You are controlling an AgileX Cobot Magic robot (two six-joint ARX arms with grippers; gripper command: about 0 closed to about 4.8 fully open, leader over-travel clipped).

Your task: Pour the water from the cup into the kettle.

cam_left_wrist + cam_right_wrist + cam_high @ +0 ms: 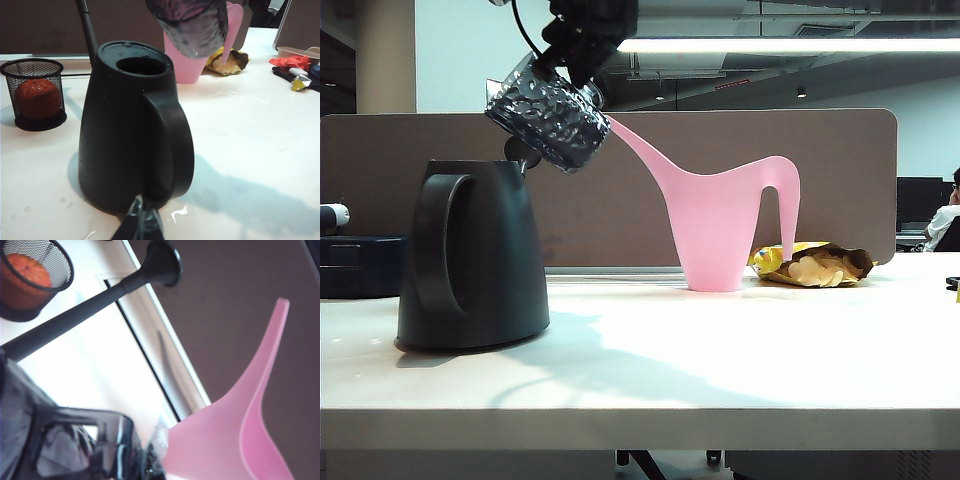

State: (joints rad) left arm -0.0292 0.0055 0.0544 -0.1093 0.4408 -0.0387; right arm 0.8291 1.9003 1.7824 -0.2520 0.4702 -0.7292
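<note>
Exterior view: the cup (550, 118) is clamped, tilted, in the right gripper (582, 45) above the kettle (472, 258). Its lip should be centred over the opening. The left gripper (141, 226), low beside the kettle, is closed, empty.

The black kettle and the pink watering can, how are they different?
The kettle is matte black and squat, wider at its base; the watering can is pale pink and slimmer. The watering can has a long thin spout slanting upward; the kettle shows a round open top and a long thin spout with a flared end. The cup, tilted in the right gripper, hangs over the kettle, not the watering can. Both stand upright on the table.
</note>
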